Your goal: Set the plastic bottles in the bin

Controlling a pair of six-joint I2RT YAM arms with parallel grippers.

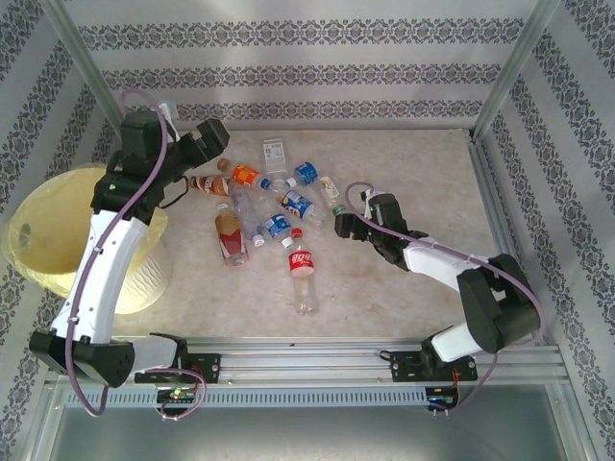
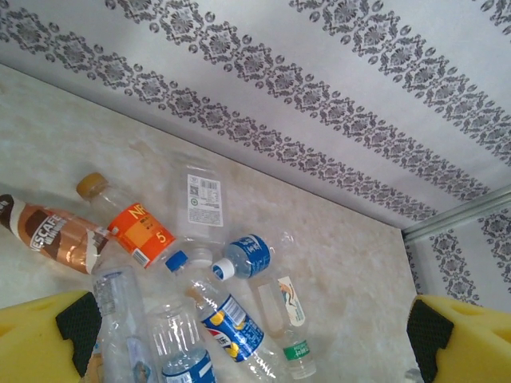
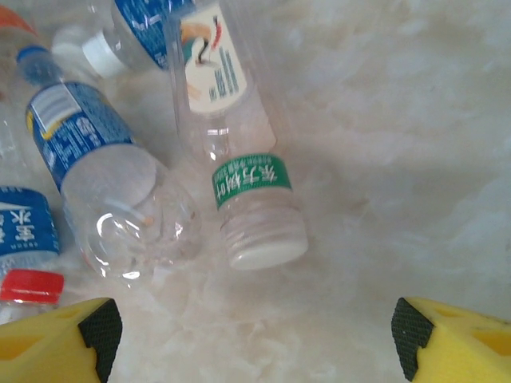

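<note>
The one bin point(image 1: 43, 226) sits left of my left pincer point(image 1: 213, 142). That arm rises over the bin's rim and bends right. The pincer hangs above the heap's far-left end, spread wide and holding nothing. Below it lie a brown-label bottle point(image 2: 52, 233) and an orange-label one point(image 2: 142, 231). The bottles point(image 1: 279, 226) crowd between my two pincers, roughly ten, too overlapped for an exact count. A red-label one point(image 1: 301, 264) lies apart, on the near side. My right pincer point(image 1: 342, 224), its arm stretched low leftward, is open and empty, with a green-banded bottle point(image 3: 247, 179) just ahead.
</note>
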